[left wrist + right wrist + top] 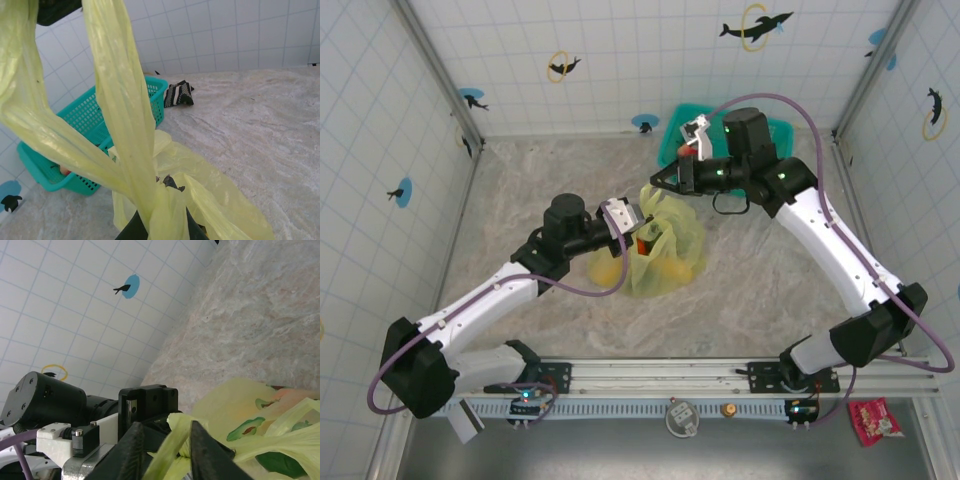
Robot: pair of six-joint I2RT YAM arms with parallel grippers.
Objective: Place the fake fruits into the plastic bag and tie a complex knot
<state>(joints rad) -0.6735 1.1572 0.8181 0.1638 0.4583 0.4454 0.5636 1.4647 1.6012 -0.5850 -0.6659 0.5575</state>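
Left gripper [161, 227], lower centre, clamps plastic bag [668, 252] neck — anchor, fake fruits [642, 243] inside. Right gripper [167, 426] straddles 1 handle [164, 452], likely tensioning for knotting — closure unclear.

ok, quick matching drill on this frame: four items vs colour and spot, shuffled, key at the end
Items
1. plastic bag
2. basket
3. striped cloth
4. packet

Colour and spot
A. black and white, next to the basket
B. red, near right corner
C. yellow-green, in the middle
D. teal, at the far side

Pairs: 1-C, 2-D, 3-A, 4-B
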